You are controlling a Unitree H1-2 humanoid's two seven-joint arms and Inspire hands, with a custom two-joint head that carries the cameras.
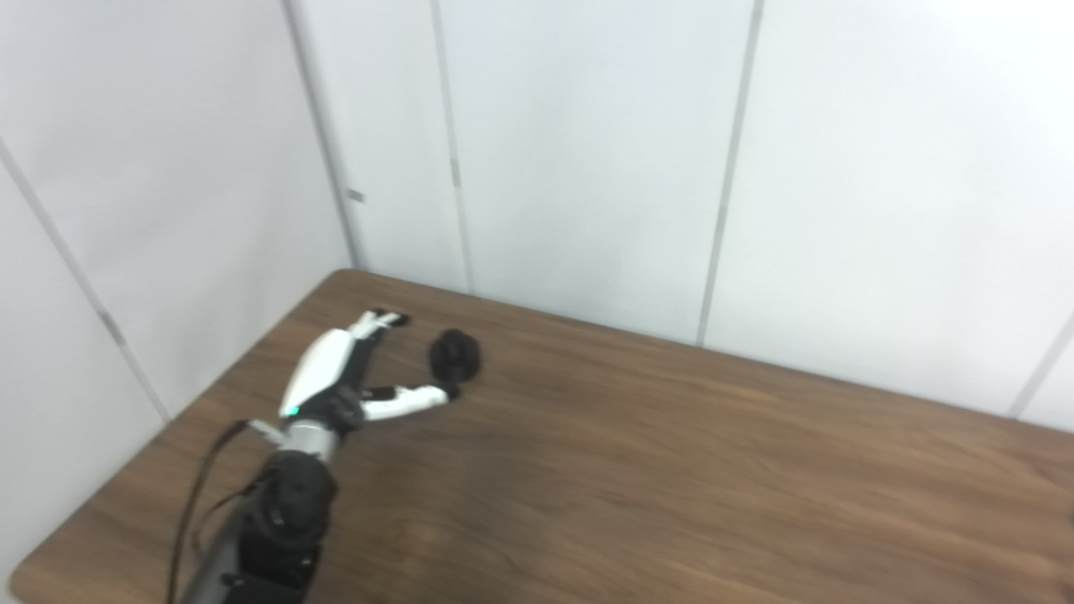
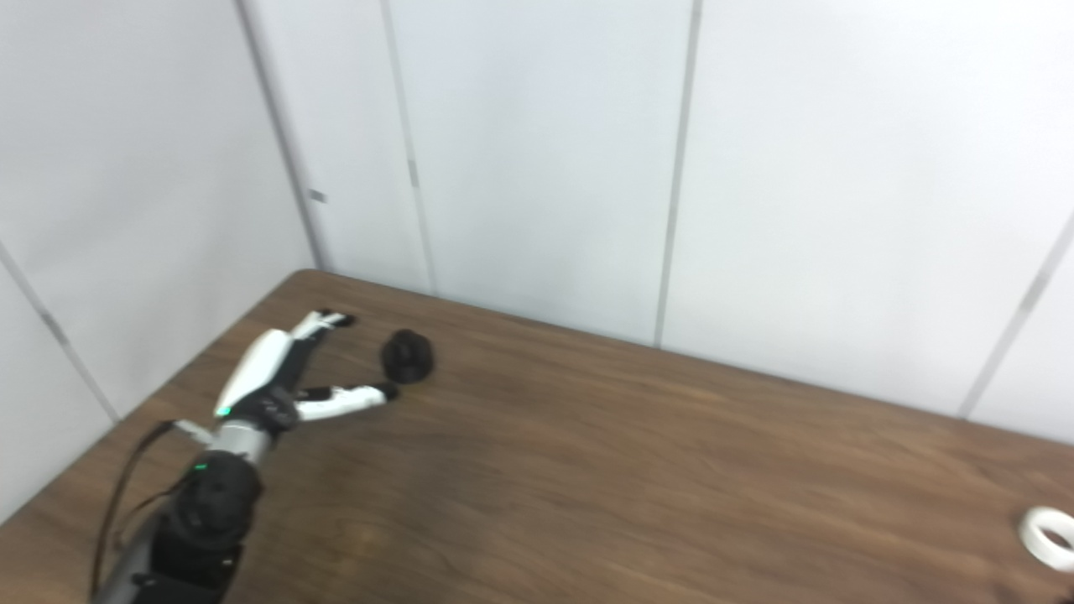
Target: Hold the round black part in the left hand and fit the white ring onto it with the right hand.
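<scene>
The round black part (image 1: 455, 356) lies on the brown table near its far left corner. My left hand (image 1: 348, 373) rests low over the table just left of it, open, fingers stretched toward the wall and thumb (image 1: 411, 399) spread out so its tip nearly touches the part. The part sits in the gap between fingers and thumb, not gripped. The white ring (image 2: 1047, 536) lies on the table at the far right edge of the right eye view, partly cut off. My right hand is not in view.
White wall panels (image 1: 587, 151) close off the table's back and left sides, meeting at the corner behind the part. The wooden table (image 1: 671, 470) stretches wide between the part and the ring. A black cable (image 1: 197, 495) runs along my left forearm.
</scene>
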